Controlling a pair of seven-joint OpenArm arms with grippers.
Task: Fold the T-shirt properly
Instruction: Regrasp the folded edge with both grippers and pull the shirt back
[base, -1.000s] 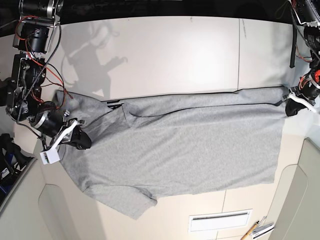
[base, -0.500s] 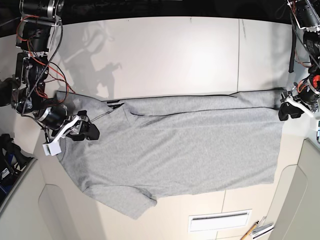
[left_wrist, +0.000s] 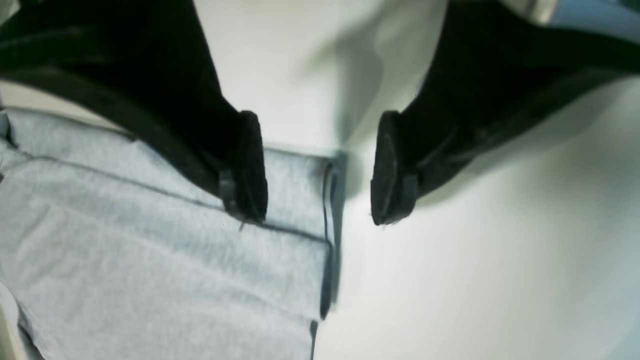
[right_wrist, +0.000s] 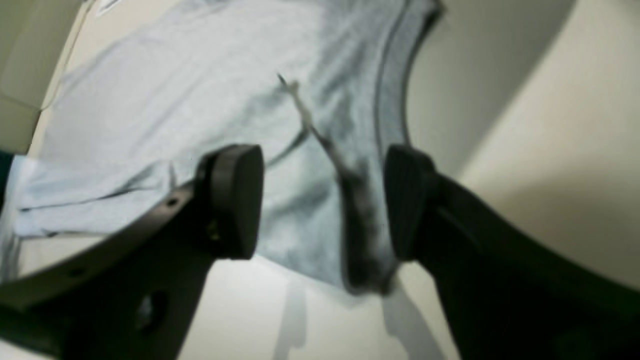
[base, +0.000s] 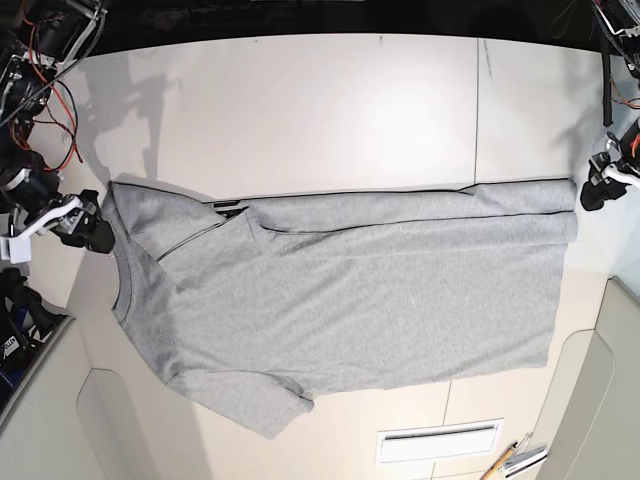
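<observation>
Two grippers, left (left_wrist: 317, 170) and right (right_wrist: 322, 200), hang with jaws apart off opposite ends of the T-shirt (base: 350, 300), half-folded flat on my worktop (base: 330, 110); next I judge a regrasp.

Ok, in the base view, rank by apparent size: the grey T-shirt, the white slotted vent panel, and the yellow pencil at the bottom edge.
1. Heather-grey cotton T-shirt, by far the largest.
2. White slotted vent panel.
3. Yellow pencil, smallest, partly cut off.
</observation>
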